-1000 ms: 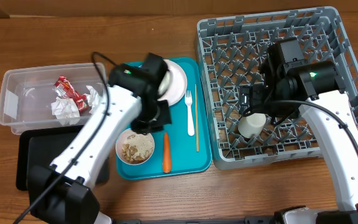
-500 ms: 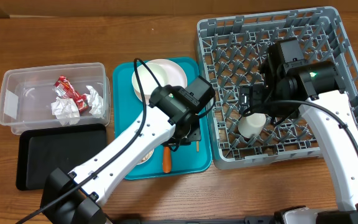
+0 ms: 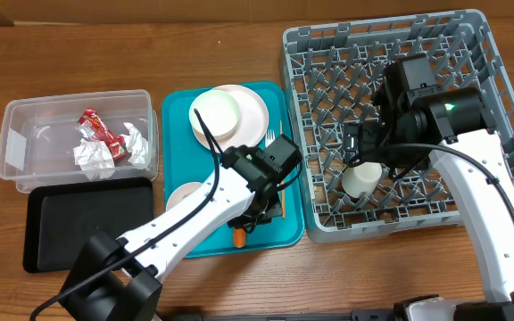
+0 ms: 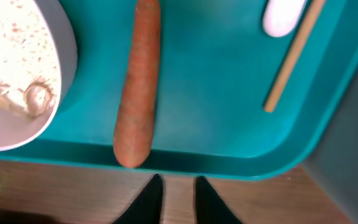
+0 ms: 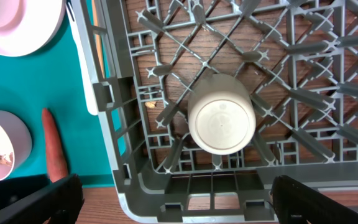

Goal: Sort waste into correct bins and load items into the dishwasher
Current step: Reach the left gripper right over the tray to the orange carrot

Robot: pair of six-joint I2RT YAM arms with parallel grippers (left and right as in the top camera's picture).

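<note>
My left gripper (image 3: pixel 255 223) hovers over the front edge of the teal tray (image 3: pixel 178 116). In the left wrist view its jaws (image 4: pixel 178 186) are nearly closed with nothing between them, just in front of the orange carrot (image 4: pixel 138 87). Beside the carrot are a white bowl with beige crumbs (image 4: pixel 11 74), the wooden stick (image 4: pixel 291 59) and the fork's handle end (image 4: pixel 283 15). The pale plate (image 3: pixel 250 120) carries a second white bowl (image 3: pixel 217 111). My right gripper (image 5: pixel 179 202) is open wide above the grey dish rack (image 3: pixel 489 53), over the upturned white cup (image 5: pixel 221 121).
The clear tub (image 3: pixel 25 134) at the left holds the red wrapper (image 3: pixel 96 129) and crumpled napkins (image 3: pixel 95 159). The black tray (image 3: pixel 70 223) lies in front of it. The rack's wall (image 5: pixel 114 143) stands between the cup and the teal tray.
My left arm has swung right off the plate and bowls, then toward the tray's front edge by the carrot. The plate and top bowl are uncovered. The right arm has not moved.
</note>
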